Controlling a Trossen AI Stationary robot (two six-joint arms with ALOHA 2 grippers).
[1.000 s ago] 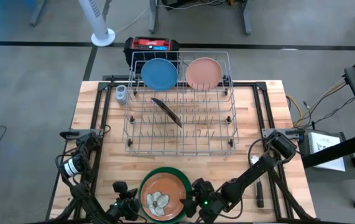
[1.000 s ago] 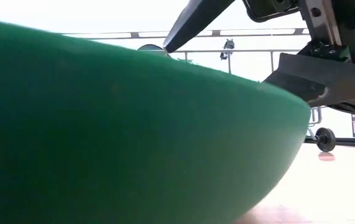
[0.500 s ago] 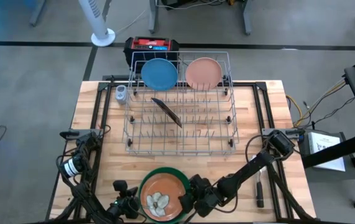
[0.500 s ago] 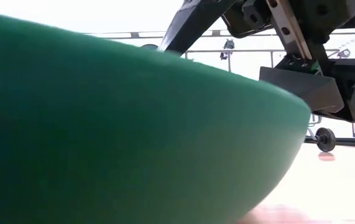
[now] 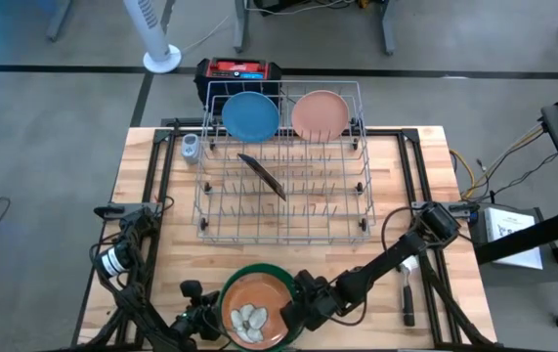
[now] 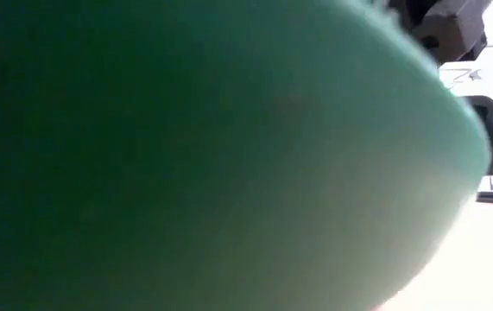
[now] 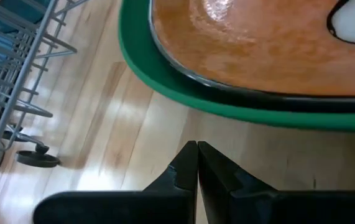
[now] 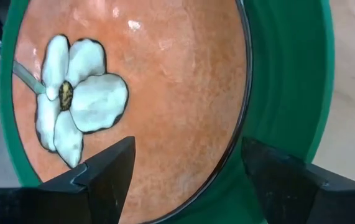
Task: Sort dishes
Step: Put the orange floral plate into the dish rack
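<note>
Plates: orange-brown plate nested in green plate at surface near edge. Right tool spread wide, straddling orange-brown plate's rim. Left tool pinched closed, empty, just beside green plate. Blue plate and pink plate upright in rack; third, dark plate tilted there.

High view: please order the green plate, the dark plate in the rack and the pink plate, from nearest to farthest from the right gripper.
From the right gripper:
1. Green plate, table front.
2. Dark plate, rack middle.
3. Pink plate, rack's far side.
</note>
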